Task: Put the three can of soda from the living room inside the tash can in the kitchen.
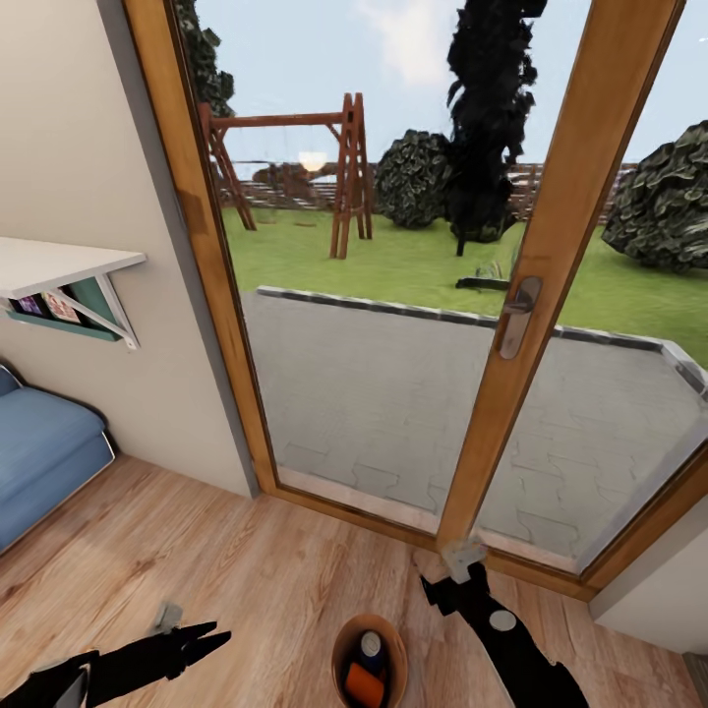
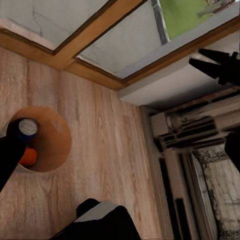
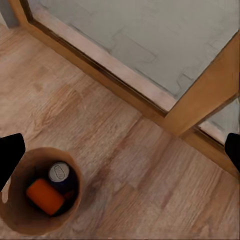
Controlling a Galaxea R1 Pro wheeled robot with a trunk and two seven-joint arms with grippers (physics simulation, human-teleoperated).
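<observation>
The tash can stands on the wood plank floor of the living room, near the wood-framed glass door and between the two arms. Inside it, the head view shows a dark blue can with its silver top up and an orange can beside it; the right wrist view confirms both, the blue can upright and the orange can lying on its side, long axis roughly level. A third can cannot be made out.

The bin sits just beside the right pincer, slightly toward the robot and to its left; the left pincer is farther off, on the bin's other side. The right arm is judged the nearer one for any lift of the bin.

Left pincer: fingers spread apart in the head view, holding nothing and touching nothing. Right pincer: its fingers stand wide apart at the edges of the right wrist view, empty, above the floor.

Judgement: the cans seen are already binned, but the bin is not in the kitchen
</observation>
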